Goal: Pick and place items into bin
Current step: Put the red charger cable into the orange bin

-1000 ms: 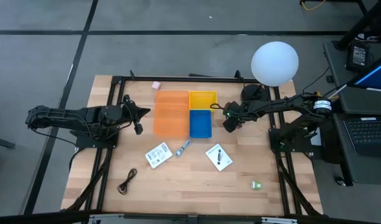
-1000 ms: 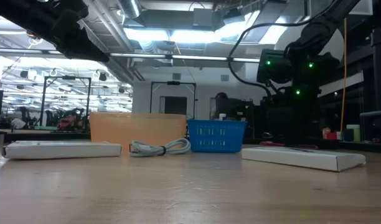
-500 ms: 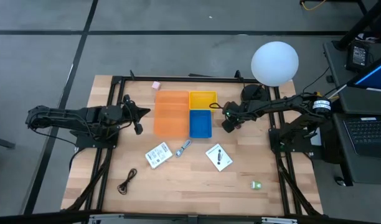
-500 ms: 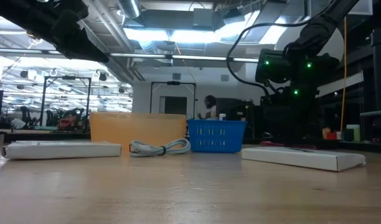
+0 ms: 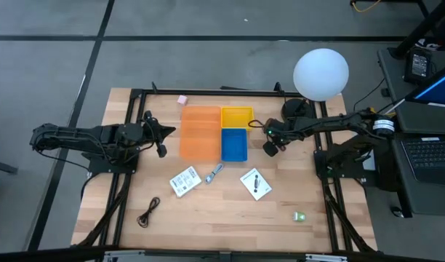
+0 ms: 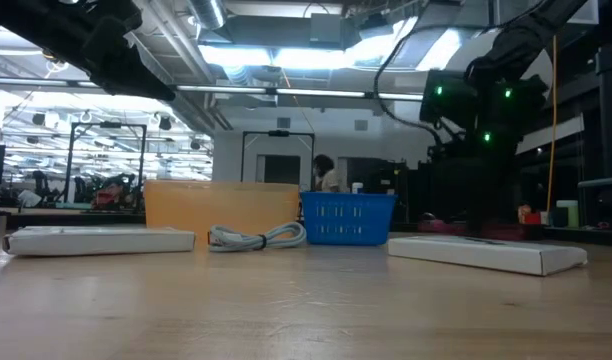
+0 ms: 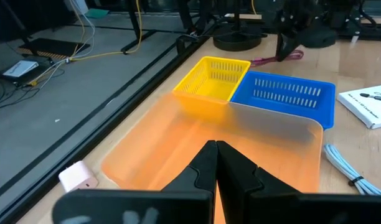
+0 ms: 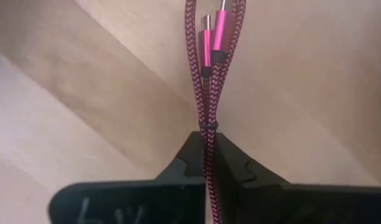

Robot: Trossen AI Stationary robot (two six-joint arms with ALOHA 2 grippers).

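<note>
Right wrist view shows my right gripper (image 8: 206, 149) clamped on the red cable (image 8: 208, 68), just right of the blue bin (image 5: 234, 144), while my left gripper (image 7: 215, 163), fingers together, waits beside the orange bin (image 5: 200, 132).

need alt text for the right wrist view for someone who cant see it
The right pincer is shut on a braided red cable, seen close up from the wrist. The folded cable runs out from between the two dark fingers, its two pink metal plugs lying side by side. A pale wooden table fills the background.
</note>
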